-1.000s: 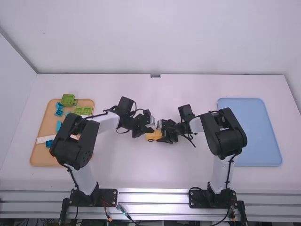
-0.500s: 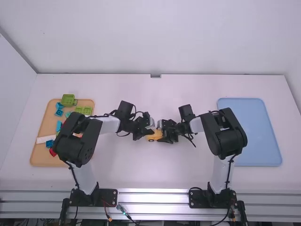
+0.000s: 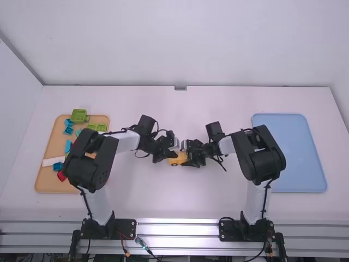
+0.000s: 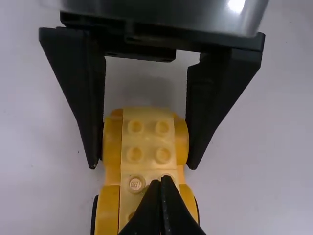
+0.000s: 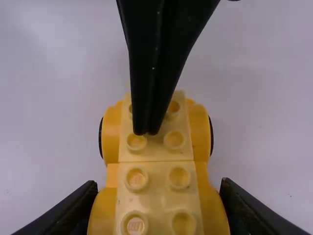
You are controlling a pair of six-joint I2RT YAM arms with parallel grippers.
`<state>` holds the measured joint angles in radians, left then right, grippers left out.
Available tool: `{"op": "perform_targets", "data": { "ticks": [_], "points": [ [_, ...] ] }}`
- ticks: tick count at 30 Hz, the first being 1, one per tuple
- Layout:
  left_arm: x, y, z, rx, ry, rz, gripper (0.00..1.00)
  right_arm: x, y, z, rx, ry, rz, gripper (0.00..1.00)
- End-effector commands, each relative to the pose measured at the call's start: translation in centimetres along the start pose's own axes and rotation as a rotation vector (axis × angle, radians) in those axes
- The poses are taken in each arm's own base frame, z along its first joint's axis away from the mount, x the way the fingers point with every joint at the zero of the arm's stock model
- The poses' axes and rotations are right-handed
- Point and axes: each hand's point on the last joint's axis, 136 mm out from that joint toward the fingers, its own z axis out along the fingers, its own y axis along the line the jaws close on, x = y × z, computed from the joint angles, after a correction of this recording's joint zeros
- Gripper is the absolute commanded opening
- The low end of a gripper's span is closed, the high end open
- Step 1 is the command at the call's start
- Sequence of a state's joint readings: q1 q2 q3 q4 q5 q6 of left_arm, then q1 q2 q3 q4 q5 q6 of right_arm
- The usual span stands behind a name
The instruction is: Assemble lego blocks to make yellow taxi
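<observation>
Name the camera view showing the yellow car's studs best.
The right wrist view: it shows four rows of studs up close, the far row partly behind the left gripper. The left wrist view hides more studs behind that gripper. In the high view, the car is too small to show them.

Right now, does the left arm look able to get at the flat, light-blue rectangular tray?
Probably not: the right arm stands between the left jaws and the tray, so it would likely block the way.

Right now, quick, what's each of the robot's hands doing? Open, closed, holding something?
Left hand: closed and empty, its tips together at the studs on top of the yellow car.
Right hand: part open around the yellow car, gripping its sides.
</observation>
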<state>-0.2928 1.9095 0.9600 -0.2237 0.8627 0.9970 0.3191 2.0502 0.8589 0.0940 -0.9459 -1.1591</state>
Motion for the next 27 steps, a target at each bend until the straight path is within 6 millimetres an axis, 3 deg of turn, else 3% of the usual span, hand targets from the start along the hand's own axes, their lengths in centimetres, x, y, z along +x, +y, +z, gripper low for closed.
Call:
{"op": "perform_targets", "data": {
  "ticks": [1, 3, 4, 5, 7, 9, 11, 12, 13, 15, 17, 18, 19, 20, 24, 27],
  "points": [
    [2.6, -0.7, 0.7, 0.035, 0.088, -0.028, 0.01, 0.3, -0.7, -0.1, 0.015, 0.002, 0.009, 0.63],
    [1.0, -0.7, 0.0, 0.05, 0.037, 0.005, 0.01, 0.3, -0.7, -0.1, 0.016, 0.002, 0.009, 0.63],
    [-1.5, -0.5, -1.4, 0.059, -0.036, 0.074, 0.01, 0.3, -0.6, -0.1, 0.015, 0.002, 0.01, 0.63],
    [-2.8, -0.3, -2.5, 0.054, -0.069, 0.106, 0.01, 0.3, -0.7, -0.1, 0.015, 0.002, 0.01, 0.63],
    [-4.1, 0.0, -3.6, 0.045, -0.101, 0.139, 0.01, 0.3, -0.7, -0.1, 0.016, 0.002, 0.009, 0.63],
    [-6.7, 0.7, -6.4, 0.012, -0.165, 0.194, 0.01, 0.3, -0.7, -0.1, 0.016, 0.002, 0.008, 0.64],
    [-8.3, 1.2, -8.5, -0.026, -0.191, 0.23, 0.11, 0.3, -0.7, -0.1, 0.018, 0.002, 0.005, 0.64],
    [-8.9, 1.5, -9.4, -0.049, -0.194, 0.241, 0.3, 0.3, -0.7, -0.1, 0.018, 0.001, 0.003, 0.64],
    [-9.3, 1.8, -10.1, -0.069, -0.195, 0.242, 0.39, 0.3, -0.8, -0.1, 0.02, 0.001, 0.0, 0.64],
    [-9.9, 2.9, -11.7, -0.121, -0.195, 0.205, 0.99, 0.2, -0.9, -0.2, 0.025, 0.0, 0.001, 0.69],
    [-10.1, 4.7, -13.5, -0.194, -0.184, 0.106, 0.99, 0.1, -1.1, -0.1, 0.031, -0.002, 0.014, 0.83],
    [-10.2, 4.9, -13.6, -0.199, -0.183, 0.097, 0.99, 0.2, -1.2, -0.1, 0.033, -0.001, 0.02, 0.85],
    [-10.0, 5.9, -14.4, -0.239, -0.174, 0.025, 0.99, 0.3, -1.4, -0.1, 0.044, 0.01, 0.039, 0.95],
    [-9.5, 7.2, -15.4, -0.291, -0.159, -0.07, 0.99, 0.7, -2.1, -0.3, 0.077, 0.039, 0.095, 0.99],
    [-7.8, 9.9, -17.4, -0.425, -0.128, -0.274, 0.99, 1.3, -4.1, -1.7, 0.176, 0.164, 0.214, 0.99],
    [-5.7, 11.9, -19.1, -0.552, -0.094, -0.459, 0.99, 0.4, -4.3, -4.4, 0.208, 0.307, 0.24, 0.99]
  ]
}}
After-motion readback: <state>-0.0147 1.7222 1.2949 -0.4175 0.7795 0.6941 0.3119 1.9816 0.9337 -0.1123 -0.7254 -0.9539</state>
